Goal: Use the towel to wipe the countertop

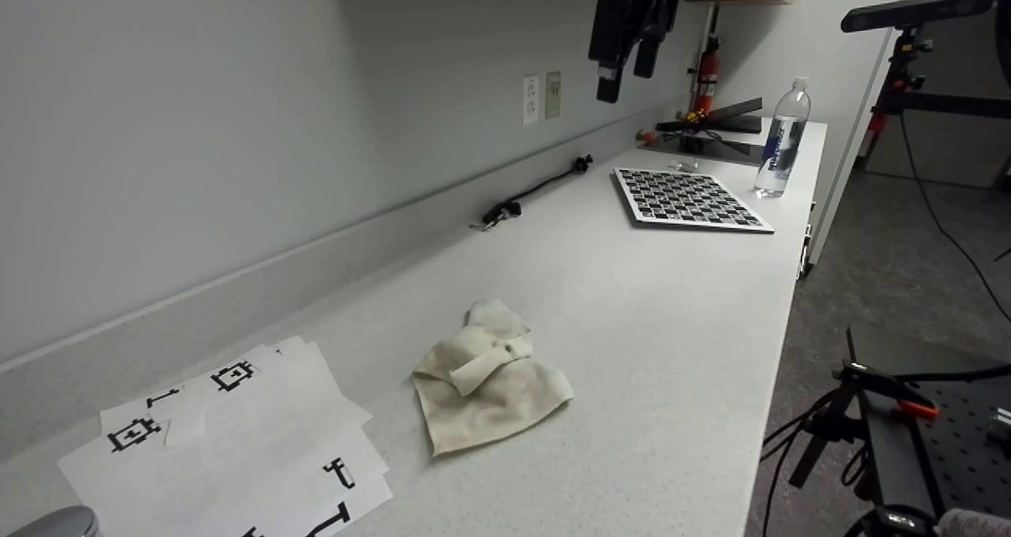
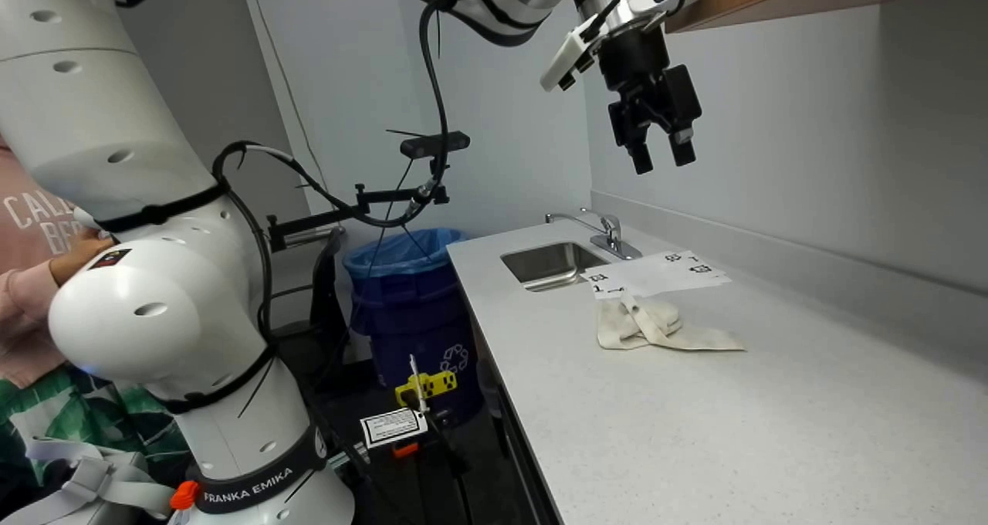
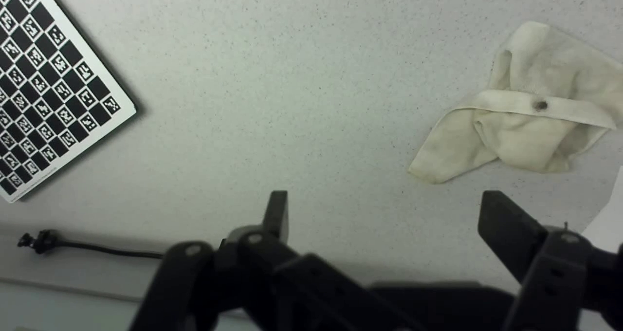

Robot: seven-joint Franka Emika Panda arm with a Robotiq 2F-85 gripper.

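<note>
A crumpled cream towel [image 1: 490, 395] lies on the light speckled countertop [image 1: 632, 324], one strip folded over its middle. It also shows in an exterior view [image 2: 656, 328] and at the right of the wrist view [image 3: 525, 136], where its right edge is cut off. My black gripper [image 1: 626, 79] hangs high above the countertop in both exterior views [image 2: 664, 162]. In the wrist view its fingers [image 3: 384, 199] are wide apart with only countertop between them. The gripper is open, empty and apart from the towel.
Printed paper sheets [image 1: 221, 442] lie beside the towel, near the sink [image 2: 552, 266] and faucet [image 2: 610, 235]. A checkered board [image 1: 687, 197], a water bottle [image 1: 782, 142] and a black cable [image 1: 545, 183] are farther along. A wooden cabinet [image 2: 772, 0] overhangs near the arm.
</note>
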